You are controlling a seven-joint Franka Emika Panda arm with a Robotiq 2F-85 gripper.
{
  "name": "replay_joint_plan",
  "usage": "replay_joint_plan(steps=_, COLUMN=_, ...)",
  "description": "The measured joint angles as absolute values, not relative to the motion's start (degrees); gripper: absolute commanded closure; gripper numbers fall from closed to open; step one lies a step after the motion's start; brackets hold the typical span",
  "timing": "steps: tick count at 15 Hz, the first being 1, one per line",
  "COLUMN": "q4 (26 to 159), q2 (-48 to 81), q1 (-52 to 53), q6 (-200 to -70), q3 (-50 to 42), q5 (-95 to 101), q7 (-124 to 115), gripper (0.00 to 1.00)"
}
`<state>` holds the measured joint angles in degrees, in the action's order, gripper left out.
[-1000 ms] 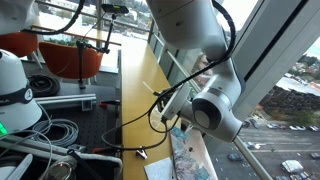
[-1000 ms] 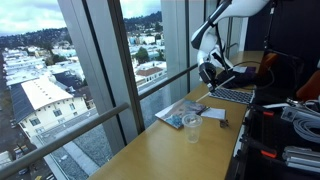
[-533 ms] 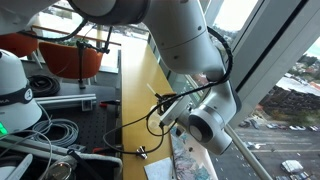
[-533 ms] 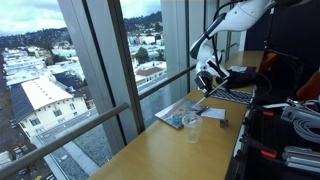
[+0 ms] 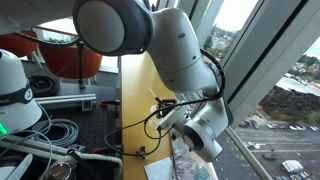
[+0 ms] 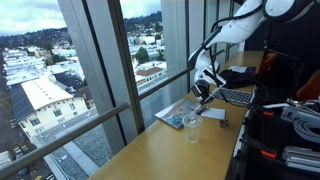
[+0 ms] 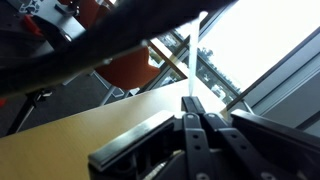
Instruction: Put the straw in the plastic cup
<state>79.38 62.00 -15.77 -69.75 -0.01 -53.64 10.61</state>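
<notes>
Arm (image 5: 172,48) bent down, gripper (image 6: 203,87) closed on the straw (image 7: 195,55)

In an exterior view the white arm fills the upper middle and its wrist sits at lower centre-right. In an exterior view (image 6: 240,22) it enters from the upper right and the gripper points nearly level. In the wrist view, at lower middle, the fingers (image 7: 215,138) are pressed together with the straw pinched between them.

Window daylight — wrist view blurred.

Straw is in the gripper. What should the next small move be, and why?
Probably bring the thin white straw, pinched in the shut gripper, over the small clear plastic cup: in an exterior view the gripper hangs higher than the cup and off to its side, not above the rim.
</notes>
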Motion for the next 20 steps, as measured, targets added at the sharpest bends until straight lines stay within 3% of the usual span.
replay_joint_plan(steps=20, q4=75.55, q2=64.97, q1=-16.17, q6=-69.28, q3=-0.9, q5=-54.35, q7=1.53, gripper=1.0)
